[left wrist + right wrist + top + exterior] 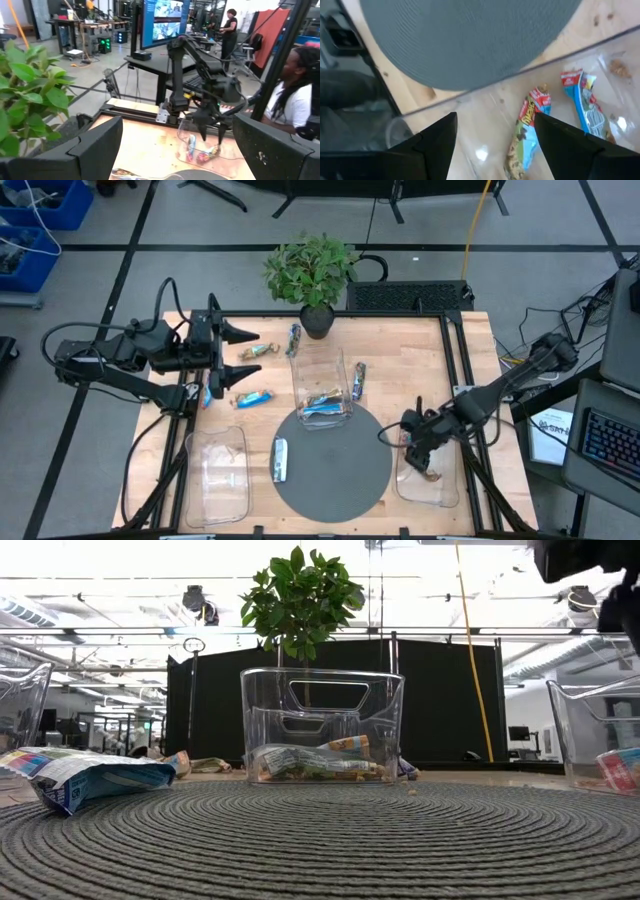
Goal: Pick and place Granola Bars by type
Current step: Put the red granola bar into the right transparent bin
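Going by their look, the granola bars are light, thin and crinkly in slick foil, so they should slide or buckle under a careless pinch; the safest hold is probably across the narrow width near the middle, pads flat on the 2 long edges. At the far left of the table [470, 350], the left tool [238, 352] hangs above the wood with its jaws spread wide and nothing between them, its arm reaching in level from the left edge. Around it lie loose bars: a gold-brown bar [256, 352] just right of its upper finger, a blue bar [253, 398] nearer, and another partly hidden under the arm. The near-left tray [220, 475] looks to hold little that can be made out. A silver-white bar [280, 459] rests on the left part of the round grey mat [340, 480]. The tall clear bin [322, 390] at the centre holds a few bars, blue among them, with a bar [294, 338] just beyond it on the left and another bar [359, 379] beside its right wall. At the near right, the right tool [420, 448] points steeply down over the near-right tray [445, 490], jaws parted and holding nothing, its arm stretched in from the right edge. Below it, 2 wrapped bars [527, 132] lie in that tray, side by side.
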